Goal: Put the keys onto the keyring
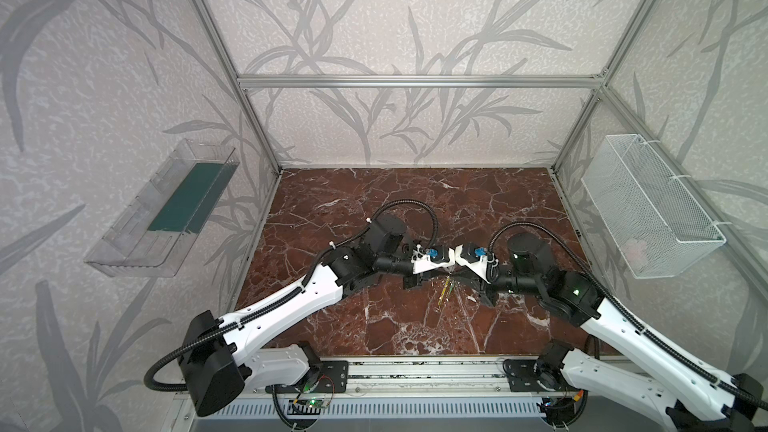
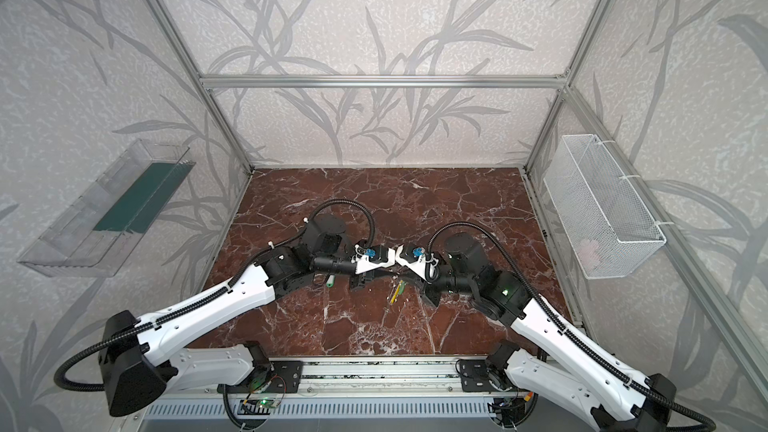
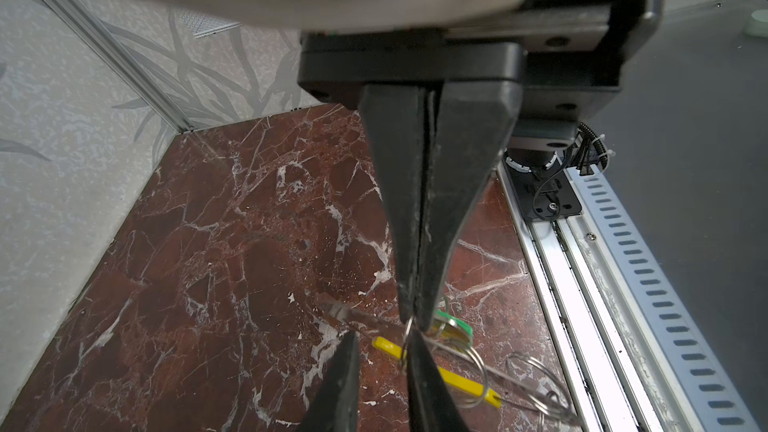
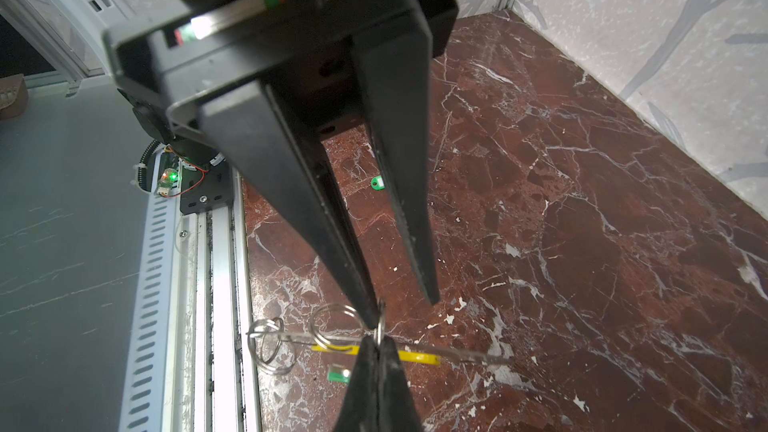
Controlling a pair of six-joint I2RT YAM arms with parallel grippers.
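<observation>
Left gripper [image 3: 413, 322] clamped on key's [image 3: 451, 328] split ring [image 3: 408, 328]; right gripper [image 4: 402, 308] apart alongside; keyring [image 4: 417, 356] just beyond both tips.

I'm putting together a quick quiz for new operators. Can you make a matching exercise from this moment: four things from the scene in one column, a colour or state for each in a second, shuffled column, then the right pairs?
Things
1. left gripper
2. right gripper
3. sleeve on the keyring
4. mesh basket

Colours or states
A. white, hangs on a side wall
B. yellow
C. open, jaws apart
D. shut on a small split ring

Pairs: 1-D, 2-C, 3-B, 4-A
</observation>
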